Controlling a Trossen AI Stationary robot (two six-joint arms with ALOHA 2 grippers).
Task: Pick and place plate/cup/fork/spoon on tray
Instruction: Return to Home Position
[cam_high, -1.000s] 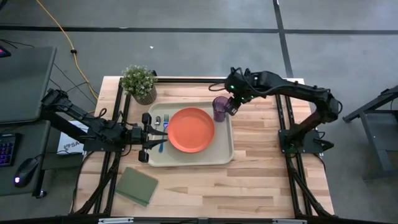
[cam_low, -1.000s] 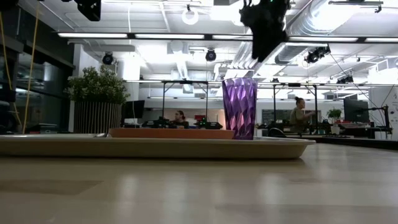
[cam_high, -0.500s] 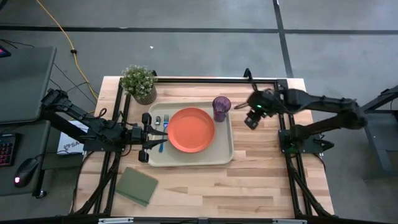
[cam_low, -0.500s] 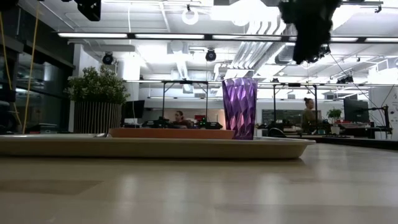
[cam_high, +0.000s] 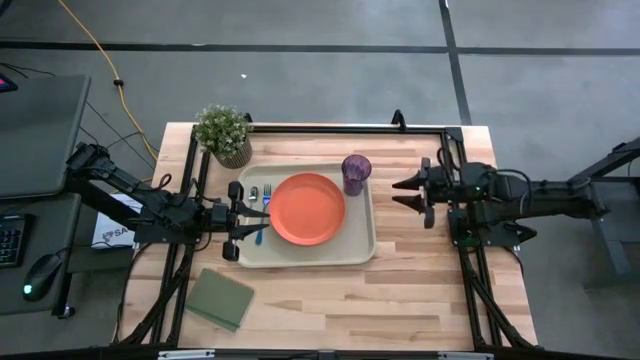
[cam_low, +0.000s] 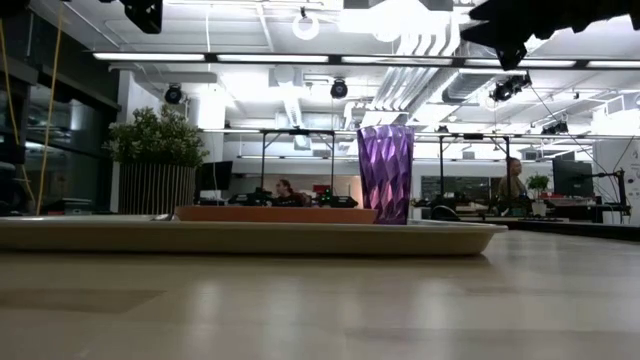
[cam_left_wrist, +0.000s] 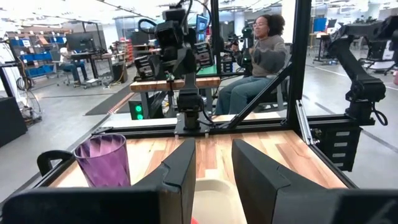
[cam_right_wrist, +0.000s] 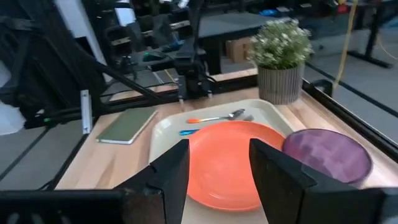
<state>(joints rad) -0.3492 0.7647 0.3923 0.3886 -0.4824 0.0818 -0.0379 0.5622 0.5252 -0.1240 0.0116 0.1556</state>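
- Pale wood planks make up the tabletop, framed by black rails; an open workshop with ceiling lights lies beyond, and seated people show there.
- 1 potted plant stands off the tray's far left corner; 1 flat dark green pad lies near the front left.
- 1 cream tray, rounded at the corners, carries 1 round orange plate, 1 ribbed translucent purple cup upright just beside the plate, 1 blue-handled fork and 1 orange-handled spoon.
- Right claw hangs right of the tray, fingers spread, empty.
- Left claw sits at the tray's left rim, parted, gripping nothing.
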